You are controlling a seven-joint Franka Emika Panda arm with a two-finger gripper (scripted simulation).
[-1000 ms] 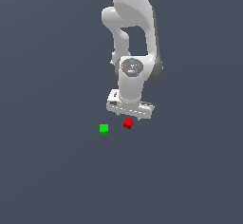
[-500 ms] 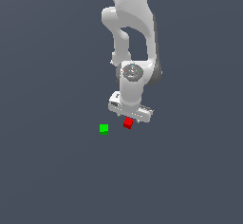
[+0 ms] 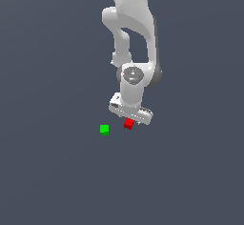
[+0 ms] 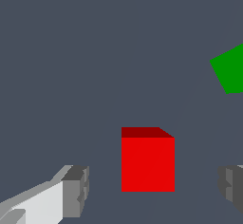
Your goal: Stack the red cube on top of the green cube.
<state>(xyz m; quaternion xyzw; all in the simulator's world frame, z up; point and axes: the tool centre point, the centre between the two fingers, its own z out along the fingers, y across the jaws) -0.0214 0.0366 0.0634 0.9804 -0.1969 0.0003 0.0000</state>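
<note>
The white arm [image 3: 135,38] reached down from above and its pincer [image 3: 130,116] hung low over the dark grey surface [image 3: 52,171]. The red cube [image 3: 128,123] sat on that surface just beneath the pincer's body. The green cube [image 3: 104,129] sat on the surface too, near the red one, toward the exterior view's left and apart from it, with bare surface showing between the two.

In the wrist view the pincer [image 4: 154,187] stood open. One finger [image 4: 76,191] and the other finger [image 4: 231,187] lay on either side of the red cube [image 4: 147,163], each with a clear gap of surface between its pad and the cube's face, so neither touched it. The cube sat between them, somewhat closer to the first finger than to the second. Whether the fingertips had reached the level of the cube or were above it was hard to judge from either view. The green cube [image 4: 229,70] showed at the edge of the wrist view, cut off by the frame, well outside the span of the fingers.
</note>
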